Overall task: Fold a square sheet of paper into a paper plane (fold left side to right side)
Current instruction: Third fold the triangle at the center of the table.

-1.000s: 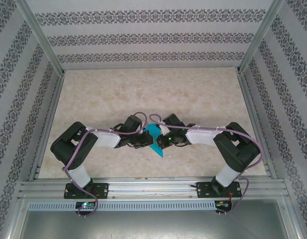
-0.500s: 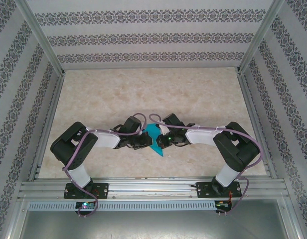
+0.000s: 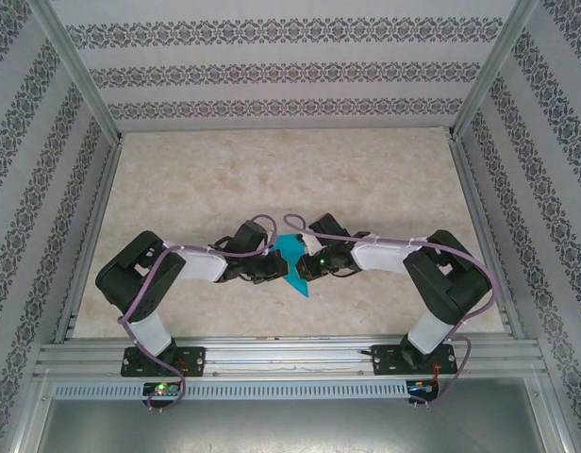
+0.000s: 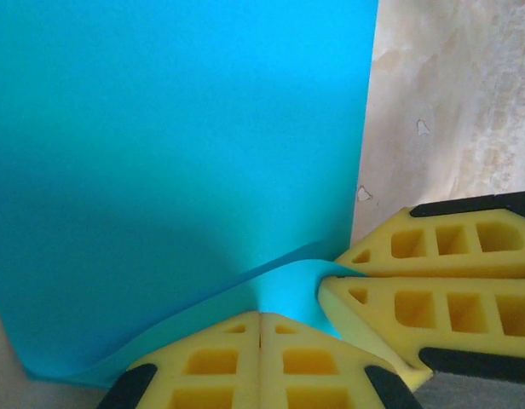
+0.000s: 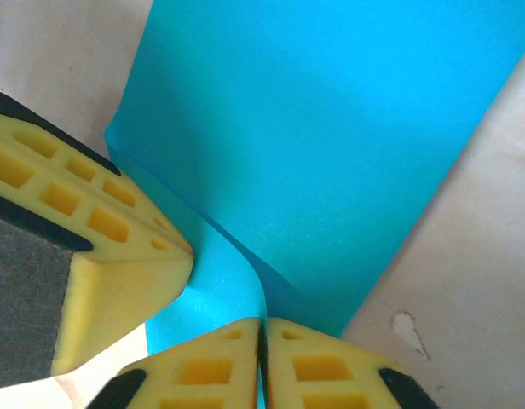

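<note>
- The left gripper [image 4: 260, 319] has its yellow pads pressed flat together. A lifted curl of the teal paper sheet [image 4: 177, 153] runs right up into the seam between them, so it's a pinch on the sheet's edge.
- The right gripper [image 5: 262, 325] has its pads together as well, with a thin sliver of teal caught in the line where they meet. It's clamped on the same sheet.
- The two grippers are nearly tip to tip. In the left wrist view the right one's fingers sit just beside the left pads, with the raised bit of paper between them.
- The paper bows up in a soft ridge at the pinch points. Beyond that it lies flat, smooth and unmarked.
- From above, the sheet shows as a narrow pointed shape between the two wrists, tip aimed at the near edge. It sits midway across the table, toward the near side.
- Under it is the marbled beige tabletop [image 4: 450, 111], with a couple of small pale flecks close to the paper's straight edge.
- Patterned wall panels [image 3: 290, 71] box in the table on three sides.
</note>
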Available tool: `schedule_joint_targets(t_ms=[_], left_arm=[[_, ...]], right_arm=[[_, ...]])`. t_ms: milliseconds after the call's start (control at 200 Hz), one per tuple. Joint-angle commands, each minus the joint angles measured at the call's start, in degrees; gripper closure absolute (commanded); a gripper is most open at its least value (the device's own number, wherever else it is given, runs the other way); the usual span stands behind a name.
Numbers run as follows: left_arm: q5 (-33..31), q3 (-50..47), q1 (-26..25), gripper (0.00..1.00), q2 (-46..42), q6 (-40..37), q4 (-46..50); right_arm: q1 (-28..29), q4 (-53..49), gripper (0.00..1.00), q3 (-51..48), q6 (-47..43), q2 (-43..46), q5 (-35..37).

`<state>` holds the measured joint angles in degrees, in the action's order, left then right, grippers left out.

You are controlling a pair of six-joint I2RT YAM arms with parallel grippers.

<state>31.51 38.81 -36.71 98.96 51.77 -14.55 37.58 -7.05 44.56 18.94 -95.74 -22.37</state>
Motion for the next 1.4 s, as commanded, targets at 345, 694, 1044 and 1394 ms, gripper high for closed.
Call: schedule_joint_targets(t_ms=[345, 694, 1044, 1394], left_arm=[[-3.3, -0.8, -0.4, 0.97, 4.1, 1.7, 6.5], [-3.7, -0.7, -0.4, 0.97, 4.0, 1.8, 6.5], [-3.7, -0.4, -0.4, 0.97, 4.1, 1.6, 6.9], [-3.8, -0.1, -0.4, 0.97, 4.1, 1.3, 7.6]], right_arm=[[-5.2, -6.4, 0.52, -1.2, 4.6, 10.6, -5.8], [-3.5, -4.6, 0.93, -5.1, 13.1, 11.5, -19.9], [-0.7, -3.6, 0.97, -4.6, 14.1, 6.5, -18.4], [-0.8, -4.3, 0.97, -4.7, 14.4, 3.9, -15.9]])
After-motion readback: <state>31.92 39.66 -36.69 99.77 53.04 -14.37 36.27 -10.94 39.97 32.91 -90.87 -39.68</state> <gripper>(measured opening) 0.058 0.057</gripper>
